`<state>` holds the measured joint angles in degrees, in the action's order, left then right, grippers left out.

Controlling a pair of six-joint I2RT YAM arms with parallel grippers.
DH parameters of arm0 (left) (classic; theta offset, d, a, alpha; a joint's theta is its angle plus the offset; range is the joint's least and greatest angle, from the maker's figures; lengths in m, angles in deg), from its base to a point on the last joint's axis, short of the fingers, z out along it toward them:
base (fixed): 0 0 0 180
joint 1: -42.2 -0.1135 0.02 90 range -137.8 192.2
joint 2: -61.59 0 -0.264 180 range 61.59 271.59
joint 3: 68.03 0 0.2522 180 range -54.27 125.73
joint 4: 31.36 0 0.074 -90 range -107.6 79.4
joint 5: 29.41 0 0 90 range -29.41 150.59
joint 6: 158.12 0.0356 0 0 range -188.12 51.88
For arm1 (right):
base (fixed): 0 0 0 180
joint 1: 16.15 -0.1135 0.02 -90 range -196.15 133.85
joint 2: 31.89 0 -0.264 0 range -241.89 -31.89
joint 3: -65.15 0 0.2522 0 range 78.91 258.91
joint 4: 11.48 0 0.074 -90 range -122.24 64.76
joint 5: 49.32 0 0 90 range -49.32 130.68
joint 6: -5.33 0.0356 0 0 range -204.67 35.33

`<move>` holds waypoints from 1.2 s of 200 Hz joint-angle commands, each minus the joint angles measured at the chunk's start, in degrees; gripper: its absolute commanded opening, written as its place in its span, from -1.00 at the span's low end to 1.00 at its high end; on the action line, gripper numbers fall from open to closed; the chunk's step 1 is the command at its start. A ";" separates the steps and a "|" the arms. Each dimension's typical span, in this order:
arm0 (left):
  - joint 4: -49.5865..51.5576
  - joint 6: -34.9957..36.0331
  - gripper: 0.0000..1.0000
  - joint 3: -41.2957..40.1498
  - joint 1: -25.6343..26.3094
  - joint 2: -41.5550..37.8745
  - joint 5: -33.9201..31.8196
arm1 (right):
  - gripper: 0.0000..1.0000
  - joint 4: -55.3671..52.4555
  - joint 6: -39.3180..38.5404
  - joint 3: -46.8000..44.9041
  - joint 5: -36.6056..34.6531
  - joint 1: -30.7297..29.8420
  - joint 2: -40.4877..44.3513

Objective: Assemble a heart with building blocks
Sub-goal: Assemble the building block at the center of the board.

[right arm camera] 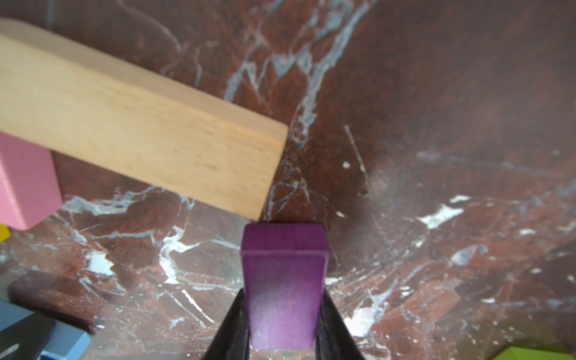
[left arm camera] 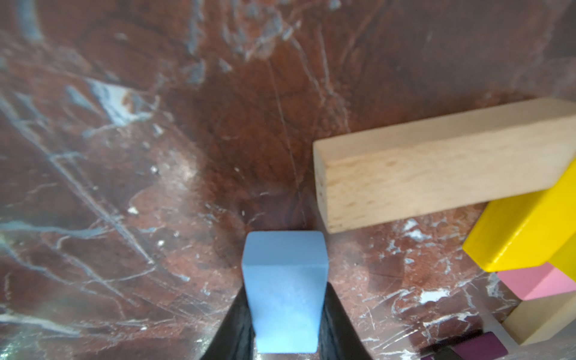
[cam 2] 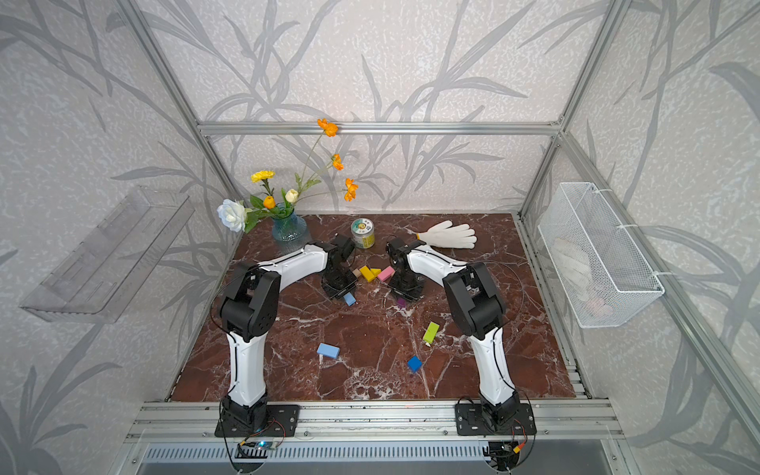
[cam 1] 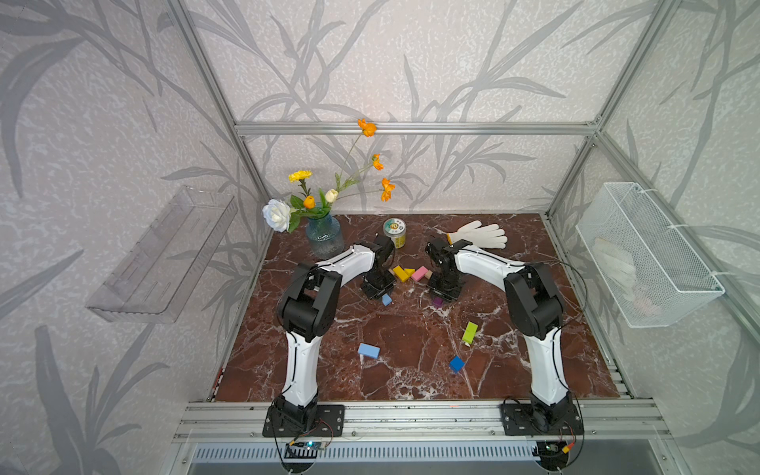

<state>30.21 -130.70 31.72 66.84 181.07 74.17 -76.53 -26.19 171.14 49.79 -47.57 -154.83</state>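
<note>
One bench (cam 1: 411, 329) is recorded, with two grippers low over it. The left gripper (left arm camera: 285, 327) is closed on one light blue block (left arm camera: 285, 268), and the right gripper (right arm camera: 283, 324) on one purple block (right arm camera: 283, 249).

Ten building blocks are counted. Five form the unfinished heart (cam 1: 411, 273) at 12 o'clock of centre:
- two tan blocks (left arm camera: 436, 168)
- two yellow blocks (cam 1: 399, 272)
- one pink block (cam 1: 420, 273)

Three lie loose:
- a second light blue block (cam 1: 368, 350) at 7 o'clock
- a lime green block (cam 1: 469, 332) at 4 o'clock
- a dark blue block (cam 1: 456, 363) at 5 o'clock
</note>
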 commanded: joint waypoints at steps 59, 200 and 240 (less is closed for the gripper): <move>1.96 0.32 -0.64 -2.51 0.83 7.24 -1.08 | -1.00 -2.29 -0.15 2.34 0.10 -0.26 -2.21; 2.64 -0.08 -0.64 -1.18 0.84 7.35 -1.08 | -1.00 -2.57 0.06 3.11 0.39 -0.36 -2.92; 2.83 -0.43 -0.64 -0.47 0.80 7.74 -0.98 | -1.00 -2.50 0.16 2.94 0.30 -0.46 -2.82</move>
<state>32.39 -130.77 33.89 66.84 182.41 74.13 -77.56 -26.17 173.56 49.83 -47.62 -156.36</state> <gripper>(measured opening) 0.300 0.315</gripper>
